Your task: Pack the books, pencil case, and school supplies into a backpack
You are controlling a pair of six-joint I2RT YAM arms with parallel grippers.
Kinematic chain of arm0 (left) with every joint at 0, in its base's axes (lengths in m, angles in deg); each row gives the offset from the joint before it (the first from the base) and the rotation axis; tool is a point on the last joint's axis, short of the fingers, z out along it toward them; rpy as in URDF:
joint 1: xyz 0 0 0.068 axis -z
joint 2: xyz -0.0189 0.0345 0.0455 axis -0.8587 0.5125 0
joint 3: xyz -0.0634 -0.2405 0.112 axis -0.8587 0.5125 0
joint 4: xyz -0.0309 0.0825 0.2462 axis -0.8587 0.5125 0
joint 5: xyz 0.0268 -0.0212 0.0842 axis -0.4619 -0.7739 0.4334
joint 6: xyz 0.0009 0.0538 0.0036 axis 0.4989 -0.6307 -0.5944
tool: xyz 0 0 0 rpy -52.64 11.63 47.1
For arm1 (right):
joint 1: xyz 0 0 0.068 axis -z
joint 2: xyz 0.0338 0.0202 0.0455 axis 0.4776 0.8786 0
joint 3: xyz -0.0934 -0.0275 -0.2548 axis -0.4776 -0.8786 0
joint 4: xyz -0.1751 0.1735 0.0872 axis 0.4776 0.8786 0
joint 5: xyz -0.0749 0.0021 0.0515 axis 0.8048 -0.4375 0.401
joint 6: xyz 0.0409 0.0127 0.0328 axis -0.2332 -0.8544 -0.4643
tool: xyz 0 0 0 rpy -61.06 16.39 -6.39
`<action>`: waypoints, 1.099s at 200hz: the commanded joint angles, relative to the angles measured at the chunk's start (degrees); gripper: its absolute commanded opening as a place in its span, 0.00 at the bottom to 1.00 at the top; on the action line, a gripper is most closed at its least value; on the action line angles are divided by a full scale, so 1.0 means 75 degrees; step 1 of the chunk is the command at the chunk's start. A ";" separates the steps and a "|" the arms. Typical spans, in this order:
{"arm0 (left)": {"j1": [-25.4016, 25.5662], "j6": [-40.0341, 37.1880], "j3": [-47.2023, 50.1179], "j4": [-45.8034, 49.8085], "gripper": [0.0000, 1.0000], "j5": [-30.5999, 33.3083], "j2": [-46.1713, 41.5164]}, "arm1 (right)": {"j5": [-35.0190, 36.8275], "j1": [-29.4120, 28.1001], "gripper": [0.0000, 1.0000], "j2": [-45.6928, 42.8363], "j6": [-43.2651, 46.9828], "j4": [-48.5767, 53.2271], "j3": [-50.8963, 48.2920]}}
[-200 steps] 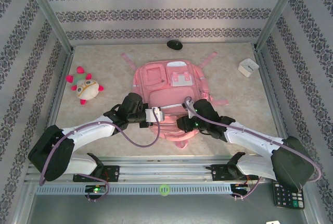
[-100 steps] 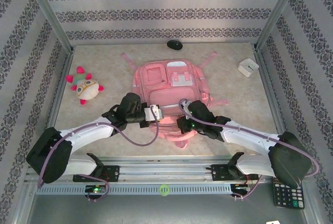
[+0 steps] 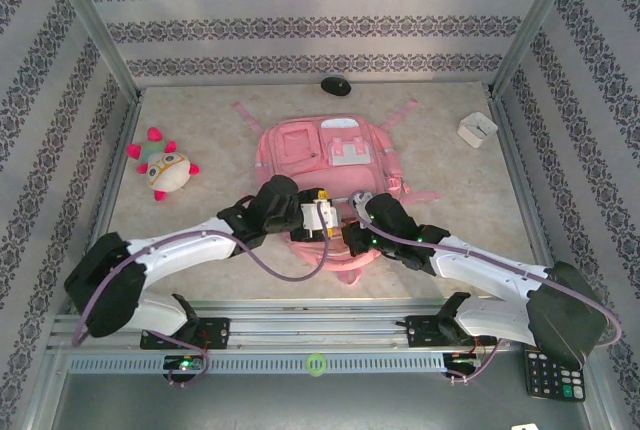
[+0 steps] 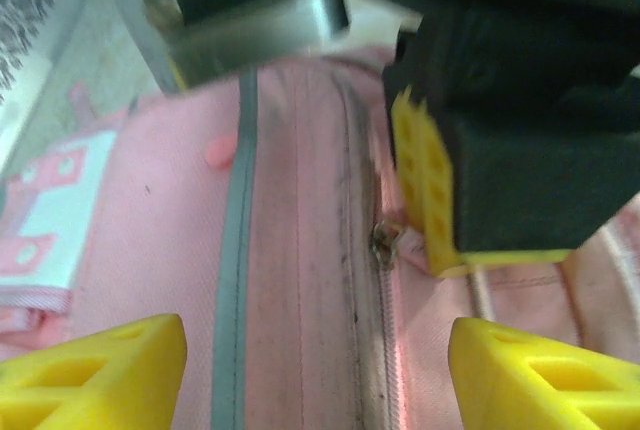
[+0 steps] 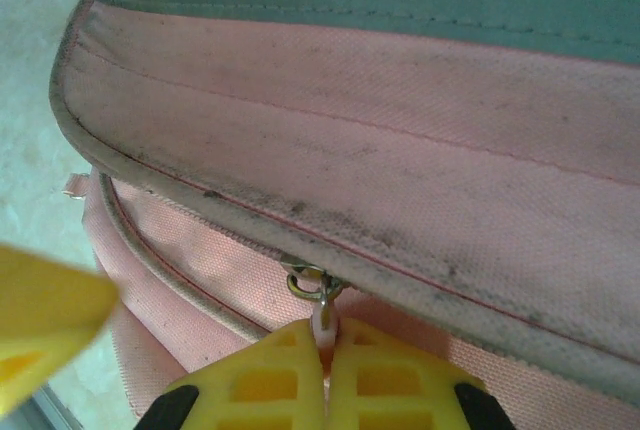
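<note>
The pink backpack (image 3: 325, 165) lies flat in the middle of the table, with its zipped seam (image 4: 380, 340) running down the left wrist view. My right gripper (image 5: 325, 360) is shut on the small pale zipper pull (image 5: 322, 318) that hangs from a metal ring under the backpack's piped edge. In the left wrist view its yellow pad and black body (image 4: 430, 190) sit at that zipper slider (image 4: 383, 243). My left gripper (image 4: 318, 375) hovers open just above the fabric beside it, its yellow fingertips (image 4: 95, 370) wide apart and holding nothing. The books, pencil case and school supplies are out of view.
A plush toy (image 3: 165, 170) lies at the left. A black oval object (image 3: 336, 86) sits by the back wall and a white square box (image 3: 477, 129) at the back right. A black calculator (image 3: 553, 375) rests beyond the front rail at the right. Patterned walls enclose the table.
My left gripper has opened and slid right along the backpack's near edge towards the right gripper. The right gripper has closed on the zipper pull.
</note>
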 commanded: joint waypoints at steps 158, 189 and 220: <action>-0.0980 -0.0230 0.0033 0.1713 0.32 -0.0765 -0.1020 | -0.1942 0.1201 0.00 -0.0661 0.0146 0.0696 0.0026; -0.0118 0.0095 -0.0195 0.0766 0.63 -0.0081 -0.0520 | -0.1775 0.1060 0.00 -0.0450 0.0061 0.0572 0.0049; 0.0337 0.0205 -0.0697 0.0121 0.68 0.0982 0.0631 | -0.1625 0.1129 0.00 -0.0519 0.0018 0.0663 0.0098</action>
